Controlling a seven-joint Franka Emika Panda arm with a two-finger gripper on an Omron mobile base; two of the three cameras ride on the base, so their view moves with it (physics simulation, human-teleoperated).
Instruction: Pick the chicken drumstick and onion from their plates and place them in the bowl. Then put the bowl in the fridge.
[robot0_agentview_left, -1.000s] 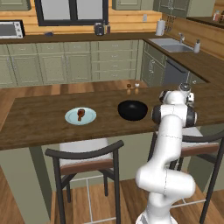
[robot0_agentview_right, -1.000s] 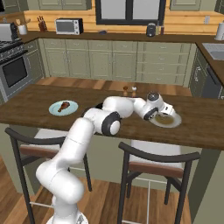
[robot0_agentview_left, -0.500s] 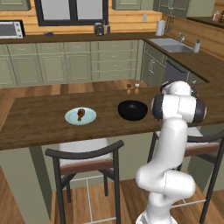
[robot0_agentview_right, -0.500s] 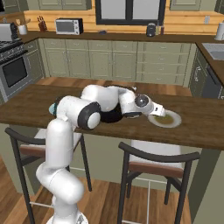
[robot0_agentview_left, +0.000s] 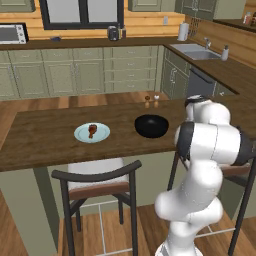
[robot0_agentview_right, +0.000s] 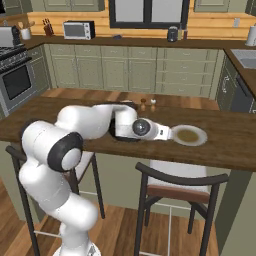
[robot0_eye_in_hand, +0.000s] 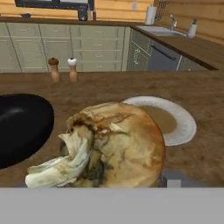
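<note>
The onion, tan and papery, hangs close before the hand camera just above the counter, with my gripper shut on it; one fingertip peeks out beneath it. Its white plate lies bare behind it to the right. The black bowl sits just left of the onion. In the left base view the bowl stands mid-counter, and the chicken drumstick lies on the pale blue plate further left. The fridge is out of view.
Salt and pepper shakers stand behind the bowl near the counter's far edge. Two stools are tucked under the near side. My arm stretches low across the counter in front of the bowl in the right base view.
My hand has swung left, off the white plate and toward the black bowl, carrying the onion with it. The drumstick, plates and bowl have stayed put.
</note>
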